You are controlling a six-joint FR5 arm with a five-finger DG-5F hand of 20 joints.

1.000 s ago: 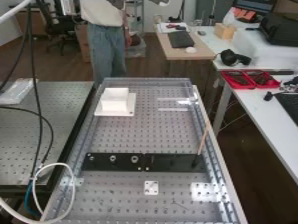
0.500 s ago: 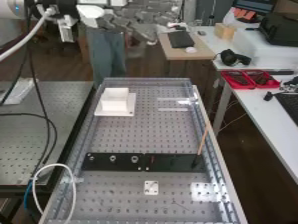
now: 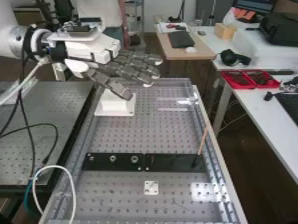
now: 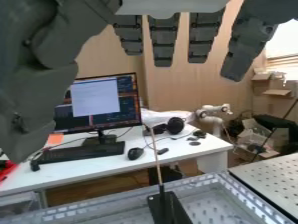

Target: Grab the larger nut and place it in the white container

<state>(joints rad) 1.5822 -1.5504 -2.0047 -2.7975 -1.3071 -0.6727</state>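
Hand dropping in from far L, fingers partly curled, holding nothing, now hanging over white container. Larger nut still sitting on black bar, near side; approach prob. starting, grasp pending.

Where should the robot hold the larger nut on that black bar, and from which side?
Probably by its outer edge, coming down from above: the larger nut is small and round and stands on the flat black bar, with the smaller nut and the bearing on either side, so reaching along the row could bump them.
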